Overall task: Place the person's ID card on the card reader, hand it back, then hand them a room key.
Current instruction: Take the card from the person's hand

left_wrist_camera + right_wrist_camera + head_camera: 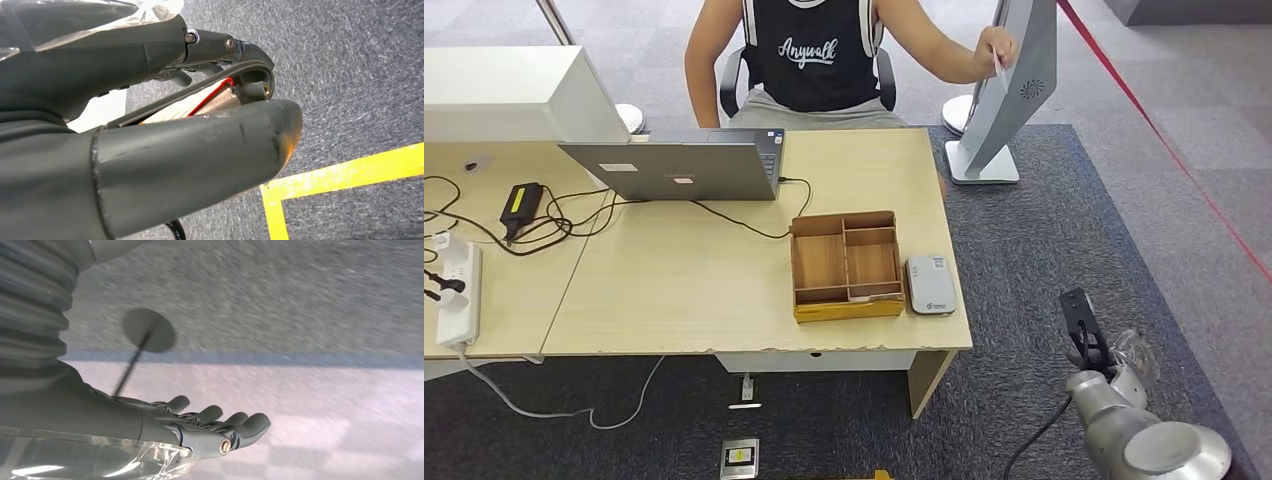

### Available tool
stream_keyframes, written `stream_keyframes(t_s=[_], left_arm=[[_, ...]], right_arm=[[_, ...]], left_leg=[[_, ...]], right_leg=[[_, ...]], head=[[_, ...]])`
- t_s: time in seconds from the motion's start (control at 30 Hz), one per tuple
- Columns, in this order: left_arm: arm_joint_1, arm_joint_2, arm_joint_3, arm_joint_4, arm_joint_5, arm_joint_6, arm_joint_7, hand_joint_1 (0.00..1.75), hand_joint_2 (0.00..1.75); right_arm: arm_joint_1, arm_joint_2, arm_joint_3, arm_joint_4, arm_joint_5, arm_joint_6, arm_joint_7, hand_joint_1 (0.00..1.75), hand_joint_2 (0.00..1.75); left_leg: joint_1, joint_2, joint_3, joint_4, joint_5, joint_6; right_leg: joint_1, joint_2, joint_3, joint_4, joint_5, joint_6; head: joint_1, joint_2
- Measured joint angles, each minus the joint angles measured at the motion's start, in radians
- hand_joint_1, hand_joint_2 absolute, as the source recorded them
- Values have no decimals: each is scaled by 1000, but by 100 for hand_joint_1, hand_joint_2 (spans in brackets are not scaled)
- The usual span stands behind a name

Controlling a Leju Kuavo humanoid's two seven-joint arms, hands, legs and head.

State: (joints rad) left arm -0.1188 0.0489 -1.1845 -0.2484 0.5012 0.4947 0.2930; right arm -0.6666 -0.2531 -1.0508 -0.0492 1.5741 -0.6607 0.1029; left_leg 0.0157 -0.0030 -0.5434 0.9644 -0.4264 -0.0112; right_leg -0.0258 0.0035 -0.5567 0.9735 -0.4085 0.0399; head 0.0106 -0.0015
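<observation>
Grey and dark, the right hand (pixel 200 425) hangs low beside the robot over the carpet, fingers stretched out nearly straight and a bit apart, holding nothing. In the head view that same arm sits at the lower right, off the corner of the tabletop (pixel 684 290) and well away from everything on it.

Left hand (pixel 200 100) is a different story: the wrist view there is super close up, thick thumb in front and darker fingers stretched out behind it. Something flat and pale with a red edge shows in the gap between them, but I honestly can't tell whether it's a card being held or just part of the hand, so no call on that one. Under it is grey carpet with yellow floor tape (pixel 345 172).

Out on the tabletop, the card reader (pixel 930 284) is a small grey-white box lying flat near the front right corner, just beside the wooden tray (pixel 845 264) with its compartments. Further back there's a grey laptop (pixel 674 165) with a cable running toward the tray, and a power strip (pixel 456 295) at the left.

Behind the tabletop a person in a black tank top sits in a chair, arm reaching out to the side, with the ID card (pixel 998 70) pinched in the person's hand (pixel 992 50), right in front of a grey kiosk stand (pixel 1009 85).
</observation>
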Motion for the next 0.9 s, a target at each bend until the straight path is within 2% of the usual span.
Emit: stream_keyframes(t_s=[0.23, 0.3, 0.37, 0.43, 0.47, 0.5, 0.57, 0.63, 0.73, 0.83, 0.9], left_arm=[[-2, -8, 0, 0, 8, 12, -2, 0, 0], [-2, -9, 0, 0, 7, 16, -2, 0, 0], [-3, -10, 0, 0, 7, 20, -2, 0, 0], [0, -10, 0, 0, 7, 21, -2, 0, 0], [5, -10, 0, 0, 7, 22, -2, 0, 0], [9, -9, 0, 0, 7, 22, -2, 0, 0], [12, -5, 0, 1, 4, 24, -3, 0, 0], [4, -2, 0, 1, -1, 25, -8, 0, 0], [-10, -2, 0, 0, -6, 26, -17, 0, 0], [-9, -4, 0, -3, -8, 26, -26, 0, 0], [-5, -5, 0, -3, -9, 25, -30, 0, 0]], right_arm=[[-143, 46, 77, -10, -1, -25, -162, 0, 175], [-160, 75, 118, -59, -48, 41, -161, 0, 175], [-116, 95, 197, -196, -200, 211, -65, 0, 175], [-37, 77, 326, -388, -429, 361, 134, 0, 175], [-10, 56, 411, -479, -540, 380, 239, 0, 175], [3, 32, 493, -551, -623, 366, 321, 0, 175], [-3, -13, 684, -687, -738, 287, 428, 0, 175], [-21, -47, 879, -810, -795, 227, 485, 0, 175], [-38, -79, 1133, -952, -820, 199, 516, 0, 175], [-54, -95, 1333, -1048, -829, 182, 511, 0, 175], [-70, -97, 1429, -1083, -836, 165, 499, 0, 175]], left_leg=[[0, 0, 0, 0, 2, 0], [1, 0, 1, 1, 3, 0], [1, -4, 4, 2, 2, 1], [-1, -11, 1, 2, 3, 3], [-5, -10, -3, 3, 3, 4], [-7, -5, -7, 2, 3, 4], [-12, 13, -14, 2, 3, 4], [-12, 26, -15, 1, 2, 4], [-11, 23, -15, 1, 2, 5], [-9, 11, -18, 1, 7, 4], [-7, 4, -21, 1, 9, 4]], right_leg=[[0, 0, -2, 1, 1, 0], [1, 0, -1, 0, 1, 0], [1, -4, 2, -2, 0, 1], [-3, -11, 3, -1, -2, 4], [-6, -10, -1, 2, 0, 5], [-9, -5, -7, 4, 2, 5], [-12, 13, -20, 7, 8, 6], [-13, 25, -22, 7, 10, 6], [-11, 24, -17, 5, 8, 6], [-9, 11, -16, 5, 7, 5], [-7, 5, -17, 5, 7, 5]], head=[[0, 0], [-1, 0], [-3, 0], [0, 0], [3, 0], [6, 0], [8, 0], [6, 0], [4, 0], [2, 0], [2, 0]])
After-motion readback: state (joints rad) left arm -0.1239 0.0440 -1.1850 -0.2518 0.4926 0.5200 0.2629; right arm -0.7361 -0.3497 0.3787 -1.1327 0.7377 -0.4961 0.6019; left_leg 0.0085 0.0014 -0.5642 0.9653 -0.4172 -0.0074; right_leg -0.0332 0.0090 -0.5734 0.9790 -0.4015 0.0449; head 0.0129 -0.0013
